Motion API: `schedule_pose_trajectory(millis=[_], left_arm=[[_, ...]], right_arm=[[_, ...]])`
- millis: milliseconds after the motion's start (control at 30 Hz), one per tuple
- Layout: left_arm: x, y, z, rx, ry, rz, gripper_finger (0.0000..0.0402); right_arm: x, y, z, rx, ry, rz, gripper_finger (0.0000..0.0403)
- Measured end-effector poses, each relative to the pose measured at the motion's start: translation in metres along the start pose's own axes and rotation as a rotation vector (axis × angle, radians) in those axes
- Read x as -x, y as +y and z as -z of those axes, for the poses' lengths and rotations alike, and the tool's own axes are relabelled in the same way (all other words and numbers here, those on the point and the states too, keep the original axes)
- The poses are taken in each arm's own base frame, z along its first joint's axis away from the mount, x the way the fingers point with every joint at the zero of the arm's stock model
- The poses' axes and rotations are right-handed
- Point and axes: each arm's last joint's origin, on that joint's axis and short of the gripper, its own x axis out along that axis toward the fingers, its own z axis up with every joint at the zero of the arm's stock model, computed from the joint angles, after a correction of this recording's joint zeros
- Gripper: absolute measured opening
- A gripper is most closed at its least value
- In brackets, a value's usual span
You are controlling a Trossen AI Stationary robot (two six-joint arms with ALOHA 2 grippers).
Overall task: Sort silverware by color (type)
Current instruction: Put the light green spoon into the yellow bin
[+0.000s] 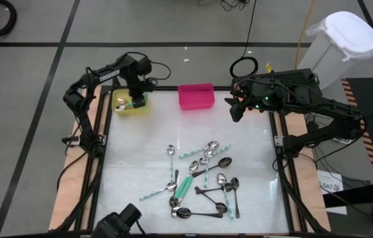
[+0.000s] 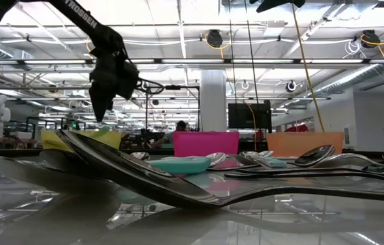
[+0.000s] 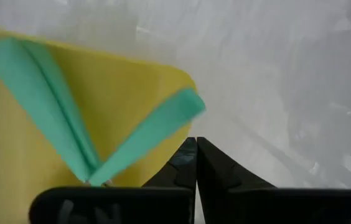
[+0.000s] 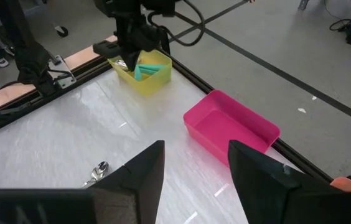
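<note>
The silverware [image 1: 200, 178] lies in a loose heap on the near middle of the white table: teal-handled, shiny silver and dark spoons. Three teal handles [image 3: 57, 106] lean in the yellow bin [image 1: 131, 104] at the far left; a spoon bowl [image 1: 119, 102] shows there too. My left gripper [image 3: 196, 162] hangs shut over that bin's right side, pointing down, with nothing between its fingers. My right gripper [image 4: 195, 168] stands open and raised at the far right, near the pink bin [image 1: 196, 96].
The pink bin [image 4: 231, 124] stands at the far middle of the table. An orange bin [image 2: 304, 143] shows in the low view, to the right of the pink one. A black frame [image 1: 100, 152] runs round the table. A white lidded container [image 1: 345, 39] stands off the table, far right.
</note>
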Motion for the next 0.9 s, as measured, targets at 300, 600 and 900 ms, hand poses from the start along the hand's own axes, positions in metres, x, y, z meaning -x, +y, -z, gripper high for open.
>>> schedule_pose_trajectory(millis=[300, 600, 900], left_arm=[[-0.0062, 0.0015, -0.0074, -0.019, -0.053, -0.044, 0.0006], [-0.0056, 0.0013, -0.0014, 0.025, -0.003, -0.03, 0.0005], [-0.0053, 0.0045, -0.0065, 0.029, -0.052, -0.067, 0.0005]], right_arm=[[0.0, -0.0001, 0.0, 0.0, 0.0, 0.0, 0.0171], [0.0, -0.0002, 0.0, -0.001, 0.0, 0.001, 0.0171], [0.0001, -0.0002, -0.0001, 0.002, -0.001, 0.001, 0.0171]])
